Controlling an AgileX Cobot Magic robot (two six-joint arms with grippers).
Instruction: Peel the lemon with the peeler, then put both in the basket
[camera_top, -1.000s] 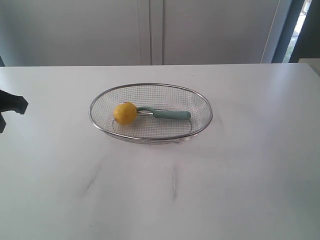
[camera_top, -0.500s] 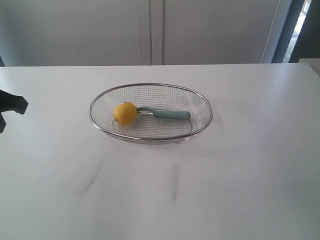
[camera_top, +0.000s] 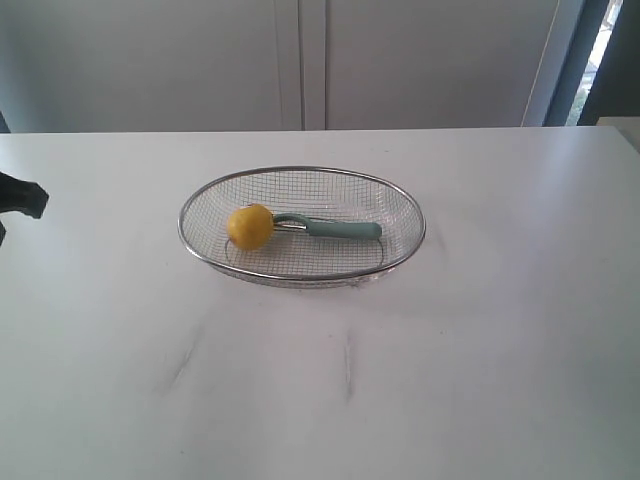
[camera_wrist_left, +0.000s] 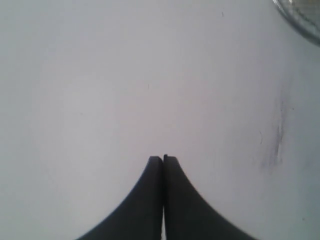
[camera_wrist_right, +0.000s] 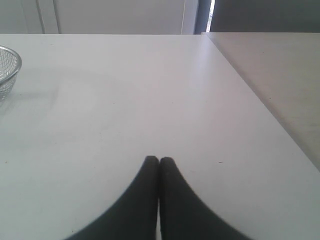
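My left claw, clenched on nothing, has just drawn back a little more; my right claw is clenched empty too. Farther off, the lemon lies against the peeler inside the basket, so I judge both stowed and myself retiring.
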